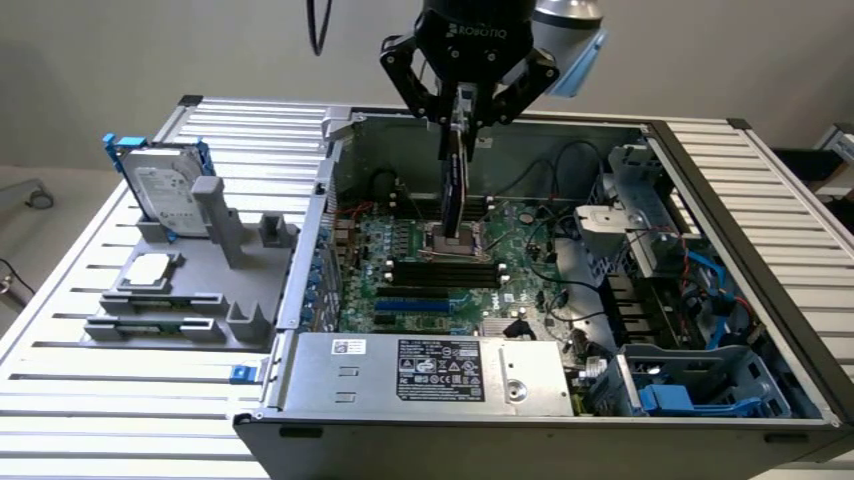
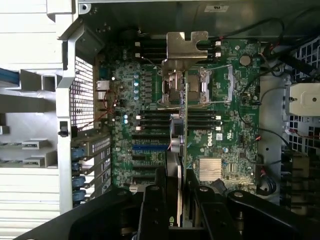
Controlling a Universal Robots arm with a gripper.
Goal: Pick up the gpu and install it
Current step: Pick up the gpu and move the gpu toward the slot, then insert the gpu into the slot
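Gripper (image 1: 462, 118), black and two-fingered, at upper centre of the exterior view; clenched on the top edge of the gpu (image 1: 455, 180), a small flat expansion card of green circuit board with a dark cooler; card hangs upright, edge-on to the camera, lower edge over the green motherboard (image 1: 514, 240) inside the open grey metal computer case (image 1: 400, 150); cannot tell whether the card touches a slot.

Wrist view: black fingers (image 2: 155, 205) pinch the card from both sides; silver metal end bracket (image 2: 186, 47) at the card's far end from the wrist, over the processor socket area.

Long thin black memory slots (image 1: 434, 270) sit empty just below the card in the exterior view; grey power supply box with a black-and-white label (image 1: 427, 375) at lower centre.

Grey plastic parts holder (image 1: 174, 290) at the exterior view's left, on the ribbed aluminium table (image 1: 80, 400); silver hard drive in a blue frame (image 1: 167, 185) stands upright in it, well apart from the card.
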